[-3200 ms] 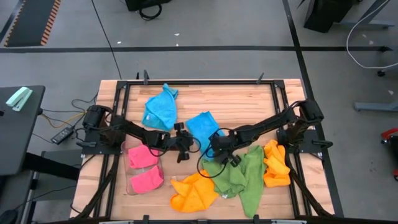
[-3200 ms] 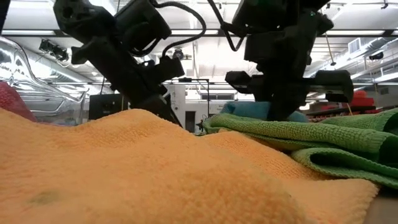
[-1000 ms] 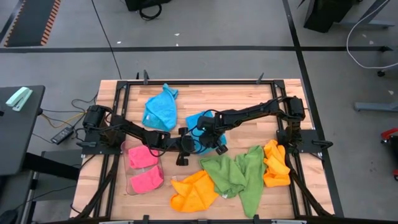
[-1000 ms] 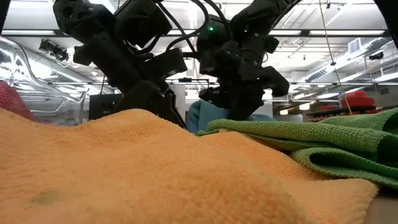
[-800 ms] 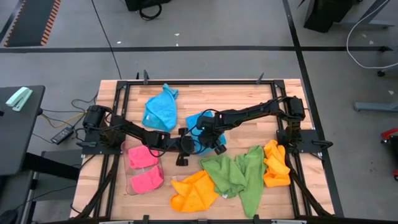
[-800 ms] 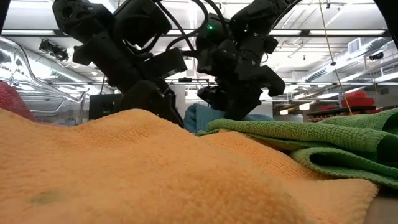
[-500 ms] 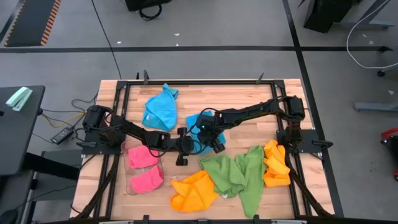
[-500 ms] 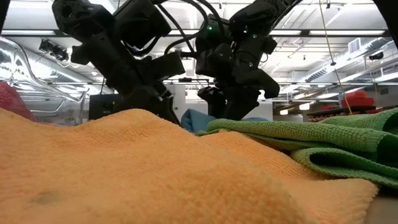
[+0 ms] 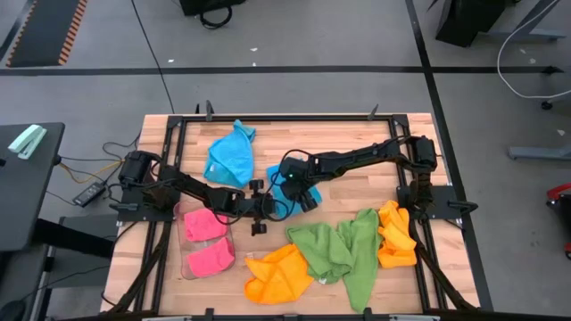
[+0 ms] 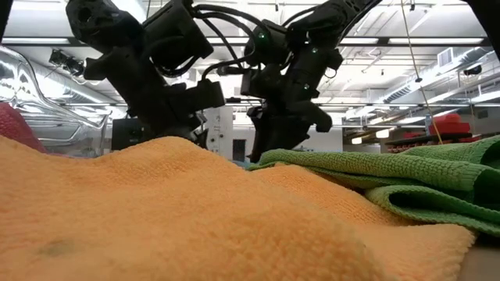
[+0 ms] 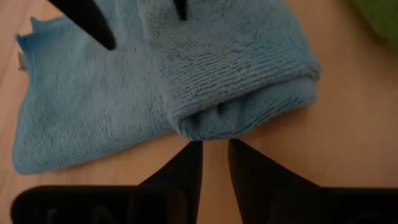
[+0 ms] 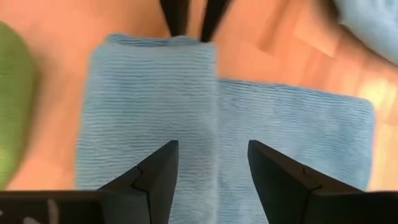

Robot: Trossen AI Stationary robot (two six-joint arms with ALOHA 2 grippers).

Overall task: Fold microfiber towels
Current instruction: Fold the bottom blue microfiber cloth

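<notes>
A sky blue towel (image 11: 186, 81) lies on the wooden table near its middle, one half doubled over the other (image 12: 149, 99). My left gripper (image 11: 214, 146) points at the rounded fold edge (image 11: 211, 130), its fingertips a narrow gap apart with nothing between them. My right gripper (image 12: 217, 165) stands open above the same towel (image 9: 277, 175), one finger over the doubled half and one over the single layer (image 12: 292, 130). In the high view my left gripper (image 9: 268, 203) and my right gripper (image 9: 299, 192) are close together. My left gripper's fingertips (image 11: 194, 149) stand level with the table, right at the towel's fold edge. Whether they touch it I cannot tell.
A second blue towel (image 9: 230, 156) lies farther back. Two pink towels (image 9: 207, 241) sit in a clear tray at the near left. Orange (image 9: 278, 275), green (image 9: 339, 254) and another orange towel (image 9: 395, 234) lie heaped along the near edge, filling the low view's foreground (image 10: 156, 211).
My right gripper has gone toward the table's back edge and a little left across the blue towel. The towel's near right part, which showed beside that gripper, has been folded over and no longer shows there.
</notes>
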